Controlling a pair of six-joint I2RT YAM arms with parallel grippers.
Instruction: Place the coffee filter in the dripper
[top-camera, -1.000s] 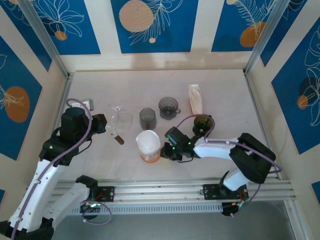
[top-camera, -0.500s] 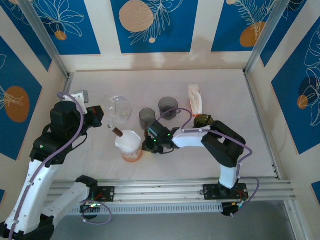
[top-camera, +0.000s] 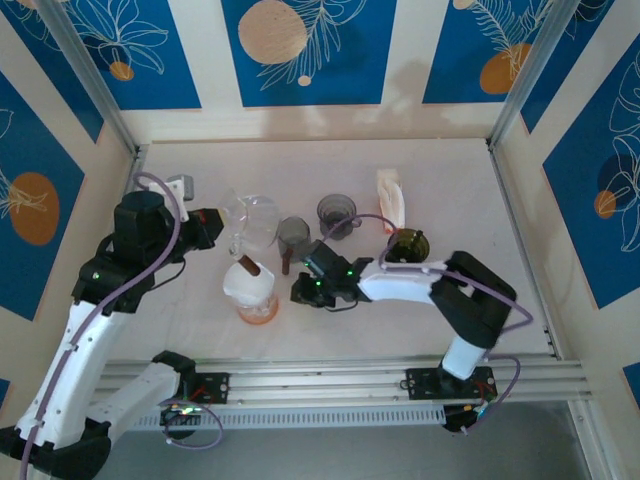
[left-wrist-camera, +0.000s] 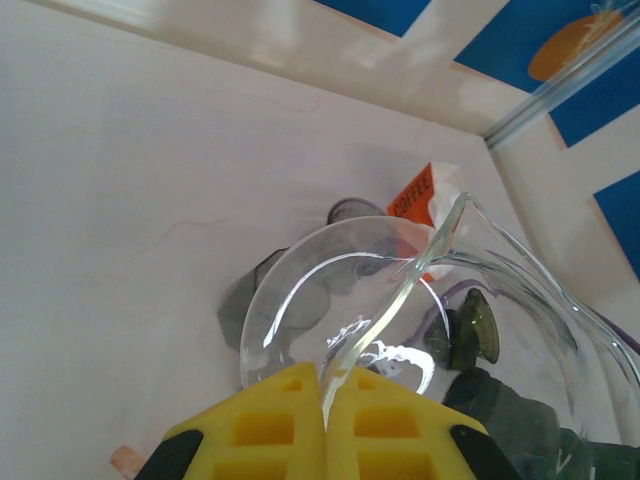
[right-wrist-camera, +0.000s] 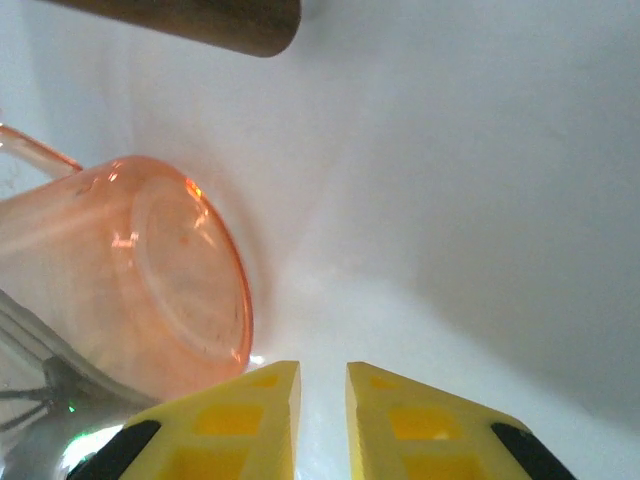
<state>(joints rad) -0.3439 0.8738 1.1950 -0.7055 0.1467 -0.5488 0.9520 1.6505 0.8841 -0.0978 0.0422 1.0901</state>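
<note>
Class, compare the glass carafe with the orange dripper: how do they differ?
The glass carafe is colourless; the orange dripper is tinted. The carafe is empty; the dripper holds a white filter. The left gripper pinches the carafe's rim; the dripper sits on the table. Both are see-through.

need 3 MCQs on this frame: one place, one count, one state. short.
1. Where is the white filter? A. in the orange dripper B. on the coffee bag C. in a cup
2. How many dark grey cups? A. one B. two C. four
3. The left gripper is: A. open B. shut on the glass carafe C. shut on a cup
Key: 1 A, it sits in the dripper's mouth; 2 B, two stand right of the carafe; 3 B, its fingers pinch the carafe's rim.
</note>
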